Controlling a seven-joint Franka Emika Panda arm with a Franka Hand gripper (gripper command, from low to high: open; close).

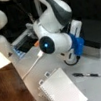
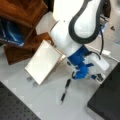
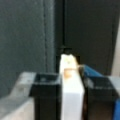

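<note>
In the wrist view my gripper (image 3: 71,86) is shut on a white block (image 3: 71,96) with an orange mark near its top; a black finger (image 3: 46,92) presses each side. In both front views the gripper (image 1: 70,59) (image 2: 75,74) hangs low over the grey table under its blue mount, and the block is hidden there. A black pen (image 1: 86,75) (image 2: 65,90) lies on the table just beside the gripper. A white spiral notebook (image 1: 61,91) (image 2: 45,61) lies flat a little farther off.
A black box (image 1: 95,32) (image 2: 107,100) stands close behind the gripper. A white cable (image 1: 32,65) (image 2: 106,53) runs across the table. A wooden shelf unit (image 2: 22,15) and a wooden surface (image 1: 9,93) border the notebook's side.
</note>
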